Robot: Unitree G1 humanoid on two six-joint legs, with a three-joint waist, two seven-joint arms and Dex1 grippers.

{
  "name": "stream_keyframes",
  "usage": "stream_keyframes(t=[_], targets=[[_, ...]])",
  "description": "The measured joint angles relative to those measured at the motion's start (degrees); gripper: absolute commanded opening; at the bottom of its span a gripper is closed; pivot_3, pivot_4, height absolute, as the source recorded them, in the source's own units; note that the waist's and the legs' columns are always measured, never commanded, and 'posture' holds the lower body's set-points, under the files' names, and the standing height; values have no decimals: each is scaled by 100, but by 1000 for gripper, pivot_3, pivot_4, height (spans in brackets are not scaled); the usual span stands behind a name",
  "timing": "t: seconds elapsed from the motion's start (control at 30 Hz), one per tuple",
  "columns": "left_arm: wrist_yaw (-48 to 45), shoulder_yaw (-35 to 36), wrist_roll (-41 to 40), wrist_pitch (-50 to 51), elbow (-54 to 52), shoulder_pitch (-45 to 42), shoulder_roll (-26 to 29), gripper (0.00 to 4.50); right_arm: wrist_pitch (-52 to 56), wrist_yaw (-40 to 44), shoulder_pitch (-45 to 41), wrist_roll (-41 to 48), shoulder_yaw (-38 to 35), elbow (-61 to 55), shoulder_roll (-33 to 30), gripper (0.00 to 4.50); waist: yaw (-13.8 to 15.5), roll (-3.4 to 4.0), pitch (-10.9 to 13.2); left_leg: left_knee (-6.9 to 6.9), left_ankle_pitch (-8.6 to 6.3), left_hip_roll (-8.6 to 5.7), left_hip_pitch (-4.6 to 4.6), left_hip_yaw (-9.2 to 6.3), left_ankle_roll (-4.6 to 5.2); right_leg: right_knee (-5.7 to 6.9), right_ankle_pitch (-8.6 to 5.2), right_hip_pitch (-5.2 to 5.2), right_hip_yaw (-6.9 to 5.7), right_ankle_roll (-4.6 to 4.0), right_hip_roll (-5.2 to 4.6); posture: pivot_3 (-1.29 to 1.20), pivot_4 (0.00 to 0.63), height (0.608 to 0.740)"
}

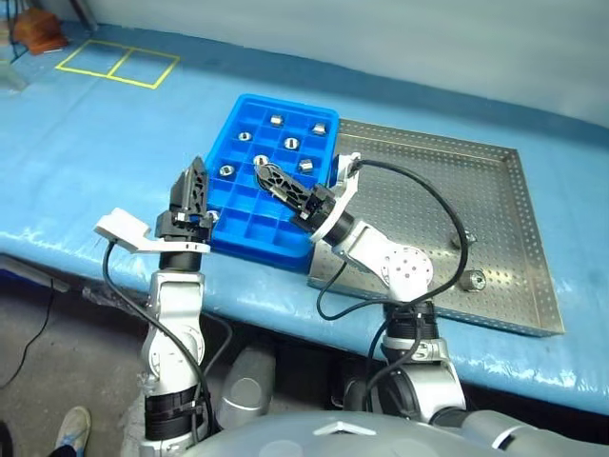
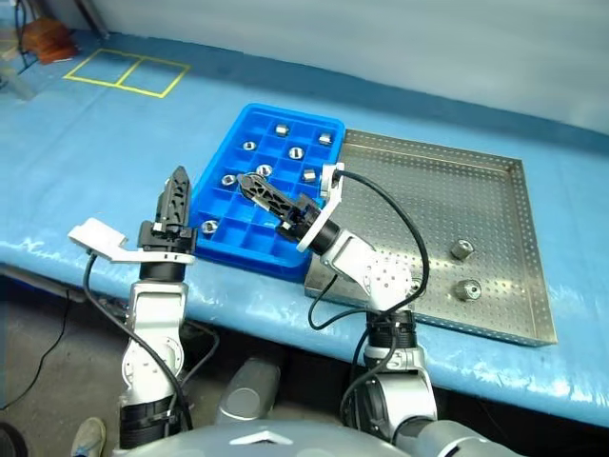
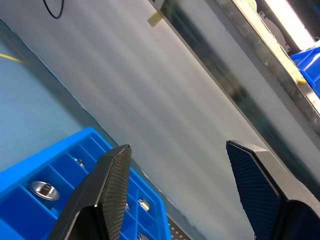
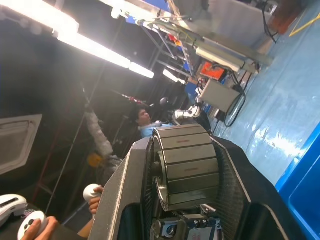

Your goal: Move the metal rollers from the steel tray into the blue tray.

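Clamped in the right gripper [image 4: 182,172], a roller [image 4: 186,165] is held over the blue tray [image 1: 238,214]; left gripper [image 3: 182,192] gaping at 9 o'clock.

A blue tray [image 1: 249,214] sits on the blue-covered counter [image 1: 114,181], its right edge against a steel tray [image 1: 495,238]. Eight metal rollers [image 1: 291,144] lie in separate compartments of the blue tray — three more rest on the steel tray. The right gripper [image 1: 267,176] reaches over the blue tray; the left gripper [image 1: 193,186] stands at its near left corner.
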Motion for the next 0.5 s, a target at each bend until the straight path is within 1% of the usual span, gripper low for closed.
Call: stream_keyframes(t=[0.07, 0.1, 0.2, 0.3, 0.37, 0.4, 0.5], targets=[[125, 0, 281, -156, -35, 59, 6, 3348, -314, -55, -83, -695, 371, 48, -179, 1292, 167, 0, 0, 0, 1, 1, 0, 5, -3, 0, -1, -4, 1, 0, 1, 621, 150, 740], [193, -2, 493, -225, -77, 103, 13, 3348, -481, -141, -120, -968, 455, 121, -147, 1292, 241, -1, 0, 0, 1, 1, -1, 6, -5, 0, -1, -6, 1, 0, 2, 625, 150, 740], [422, -184, 1391, -215, -146, 270, 173, 3348, -1072, -554, -292, -1500, 402, 582, 82, 1292, 512, 0, 0, -8, 0, 1, -4, 10, -8, -2, -2, -15, 2, 0, 3, 635, 150, 740], [540, -427, 2162, -65, -166, 394, 465, 3348, -1481, -860, -422, -1828, 256, 944, 62, 1292, 819, -1, -1, -12, -1, 1, -11, 14, -14, -11, -2, -22, 1, 1, 0, 640, 150, 740], [582, -526, 2515, 66, -172, 435, 671, 3348, -1667, -884, -499, -2110, 261, 1053, 31, 1292, 954, -1, -1, -13, -2, 2, -23, 20, -20, -9, -2, -45, 0, 2, -2, 636, 150, 740], [573, -611, 2706, 152, -173, 443, 778, 3348, -1787, -885, -543, -2302, 336, 1075, -15, 1292, 1024, -1, -1, -14, -1, 4, -36, 26, -23, -5, -1, -80, 1, 3, -2, 633, 150, 740], [501, -759, 3027, 337, -173, 455, 1016, 3348, -2139, -974, -606, -2904, 553, 1115, -160, 1292, 1190, -1, -1, -23, 8, 7, -66, 26, -41, 4, 6, -97, -3, 12, 0, 620, 150, 740]])
